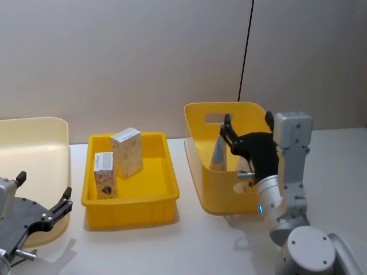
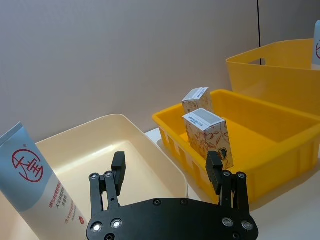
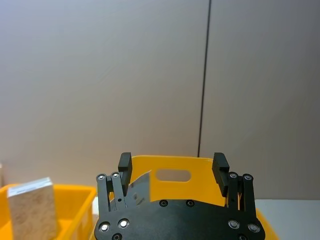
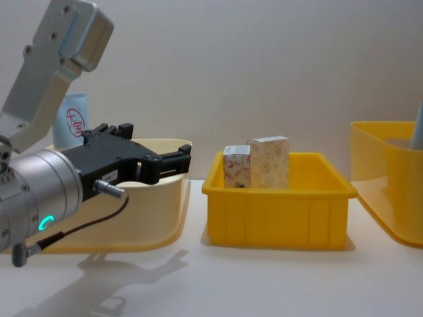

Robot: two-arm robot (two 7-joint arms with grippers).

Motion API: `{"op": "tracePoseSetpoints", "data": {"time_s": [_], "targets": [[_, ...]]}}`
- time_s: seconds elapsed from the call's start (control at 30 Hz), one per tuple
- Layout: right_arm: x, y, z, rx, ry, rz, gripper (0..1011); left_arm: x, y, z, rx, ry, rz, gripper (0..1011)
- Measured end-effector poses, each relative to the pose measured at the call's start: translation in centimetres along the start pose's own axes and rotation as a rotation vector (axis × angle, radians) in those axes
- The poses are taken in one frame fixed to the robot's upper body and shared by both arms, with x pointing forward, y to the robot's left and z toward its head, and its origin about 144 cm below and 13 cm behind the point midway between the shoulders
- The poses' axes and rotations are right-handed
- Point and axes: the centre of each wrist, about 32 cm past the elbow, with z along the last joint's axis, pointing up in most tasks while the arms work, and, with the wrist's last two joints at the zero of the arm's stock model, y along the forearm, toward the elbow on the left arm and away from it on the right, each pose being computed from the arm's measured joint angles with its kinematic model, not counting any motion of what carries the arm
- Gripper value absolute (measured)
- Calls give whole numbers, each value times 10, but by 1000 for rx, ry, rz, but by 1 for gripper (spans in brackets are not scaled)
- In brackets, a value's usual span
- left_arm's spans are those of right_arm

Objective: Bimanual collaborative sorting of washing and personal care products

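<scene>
1. your right gripper point(image 1: 246, 129) hangs over the deep yellow bin point(image 1: 198, 166) on the right, fingers spread wide and holding nothing.
2. the tube in that bin point(image 1: 218, 153) stands nearly upright, long axis vertical, leaning on the bin's back wall. in the head view it sits at about 8 o'clock from the right gripper, just beside the left finger and not between the fingers.
3. your left gripper point(image 2: 169, 172) hovers over the cream bin point(image 2: 150, 135), fingers wide apart and empty. a second tube point(image 2: 37, 185) stands tilted in that bin, at about 9 o'clock from the gripper in the left wrist view.
4. two cartons point(image 1: 127, 152) stand upright in the shallow middle tray point(image 1: 166, 195), between the two arms.
5. each tube is nearest the arm above its own bin; judging from this, the right gripper would need to shift toward 8 o'clock to straddle its tube.
</scene>
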Motion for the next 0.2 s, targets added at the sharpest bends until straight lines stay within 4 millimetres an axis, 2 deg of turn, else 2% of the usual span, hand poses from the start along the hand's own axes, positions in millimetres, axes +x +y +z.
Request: {"op": "tracePoseSetpoints", "data": {"time_s": [0.2], "targets": [[2, -10, -3, -23, 13, 72, 1001, 0, 0, 0, 0, 0, 0, 1003]]}}
